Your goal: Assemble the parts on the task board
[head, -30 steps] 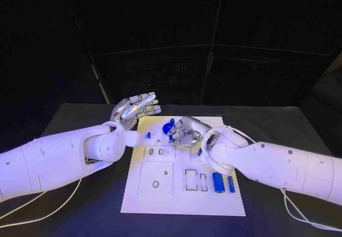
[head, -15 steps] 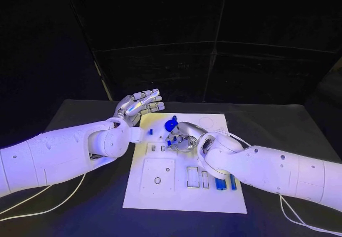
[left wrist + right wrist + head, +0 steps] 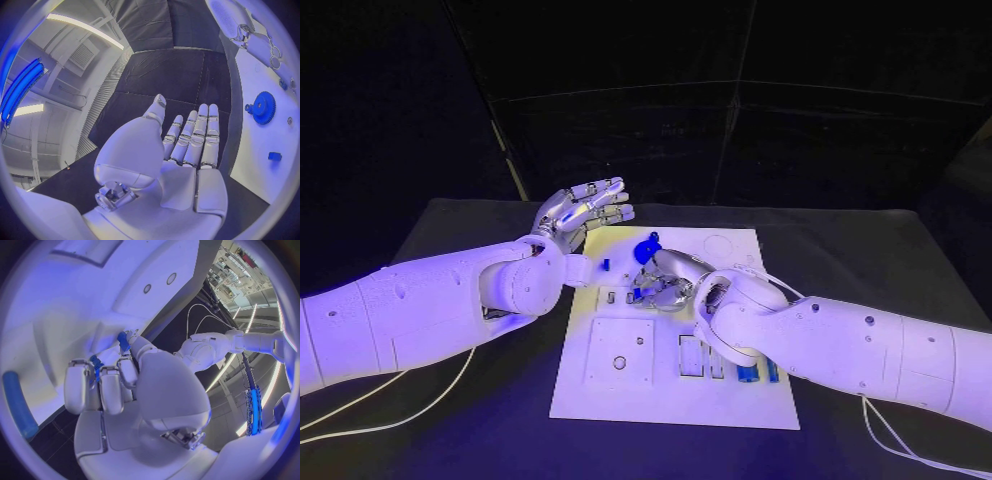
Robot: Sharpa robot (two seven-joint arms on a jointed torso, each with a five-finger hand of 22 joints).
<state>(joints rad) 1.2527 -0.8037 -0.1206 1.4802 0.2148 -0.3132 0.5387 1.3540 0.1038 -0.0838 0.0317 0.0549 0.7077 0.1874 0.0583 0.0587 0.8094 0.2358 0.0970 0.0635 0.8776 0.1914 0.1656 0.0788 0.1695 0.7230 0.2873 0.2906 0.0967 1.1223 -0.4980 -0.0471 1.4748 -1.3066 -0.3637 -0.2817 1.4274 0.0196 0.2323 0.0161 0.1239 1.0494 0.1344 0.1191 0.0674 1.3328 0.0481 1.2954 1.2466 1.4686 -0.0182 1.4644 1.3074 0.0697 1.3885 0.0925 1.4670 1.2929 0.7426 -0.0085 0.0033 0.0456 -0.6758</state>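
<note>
White task board [image 3: 733, 395] lay in the middle of the black desk [image 3: 877, 260], long side running away from the robot. Blue parts sat on it: a gear-like piece [image 3: 646, 249] toward the far end, a small block [image 3: 604, 265] just left of that, two short cylinders [image 3: 756, 372] standing side by side near the right edge, partly hidden behind the right forearm. Right hand [image 3: 666, 281] was held above the board's middle, fingers curled in and pinching a small blue part [image 3: 124, 341] at the fingertips; another bit of blue [image 3: 96, 367] showed between the curled fingers. Could not tell the shape of the held piece. Left hand [image 3: 584, 212] hung above the far left corner of the board, palm up, fingers spread and straight, holding nothing, well apart from the right hand. White cables [image 3: 387, 420] trailed over the desk under both arms.
</note>
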